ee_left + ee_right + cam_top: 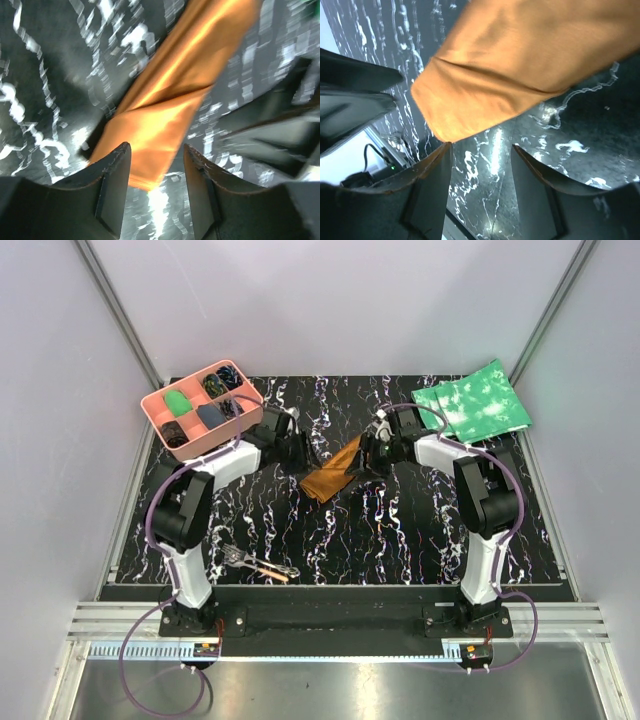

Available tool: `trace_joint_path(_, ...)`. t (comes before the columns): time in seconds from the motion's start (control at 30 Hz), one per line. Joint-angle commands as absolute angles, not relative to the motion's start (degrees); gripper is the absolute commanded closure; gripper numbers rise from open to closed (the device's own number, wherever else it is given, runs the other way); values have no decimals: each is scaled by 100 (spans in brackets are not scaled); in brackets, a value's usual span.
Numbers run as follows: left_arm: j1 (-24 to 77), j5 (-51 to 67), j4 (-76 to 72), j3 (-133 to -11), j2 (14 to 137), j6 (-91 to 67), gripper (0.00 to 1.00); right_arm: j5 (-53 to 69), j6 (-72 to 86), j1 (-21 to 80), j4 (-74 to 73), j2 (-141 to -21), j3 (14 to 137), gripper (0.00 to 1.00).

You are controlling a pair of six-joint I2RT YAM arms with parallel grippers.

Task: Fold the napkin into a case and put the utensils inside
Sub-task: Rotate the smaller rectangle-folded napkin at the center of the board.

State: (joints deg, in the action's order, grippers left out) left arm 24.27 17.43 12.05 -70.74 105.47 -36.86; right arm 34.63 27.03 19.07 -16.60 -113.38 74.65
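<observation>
The rust-brown napkin (333,476) lies in the middle of the table (400,530) as a narrow oblong strip running diagonally. Both wrist views show a crease across it where layers overlap. It looks folded into the case, or close to it, though whether a pocket mouth stands open cannot be told.

The left gripper (156,187) sits at the strip's left side and the right gripper (481,187) at its right. Each has its fingers moderately apart with nothing between them, and the cloth rests flat on the table just beyond the tips.

The utensils, a fork (238,558) and a slim piece with an orange-tan end (272,572), lie together at the near left, well apart from the napkin, so placing them inside remains to be done.

A pink compartment tray (215,437) stands at the far left and green mottled cloths (472,400) at the far right.
</observation>
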Motion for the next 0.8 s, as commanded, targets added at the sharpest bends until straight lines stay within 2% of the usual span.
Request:
trace_joint_path(0.0, 2399, 1549, 1723, -7287, 10872, -3173, 51, 3568, 3217, 1635, -1029, -11066, 7164, 40)
trace_joint_path(0.2, 2391, 1994, 1135, -6909, 11092, -3190, 51, 3516, 3173, 1292, -967, -10864, 6979, 32)
trace_joint_path(0.4, 2496, 2399, 361, -6092, 10873, -3761, 58, 3446, 3120, 1195, -967, -10741, 6716, 32)
trace_joint_path(0.63, 3295, 2224, -174, -5310, 10381, -4516, 59, 3305, 2919, 1116, -993, -10354, 6223, 31)
trace_joint_path(0.77, 3831, 2074, -422, -4940, 10187, -4860, 59, 3735, 2716, 1142, -1063, -10371, 5820, 34)
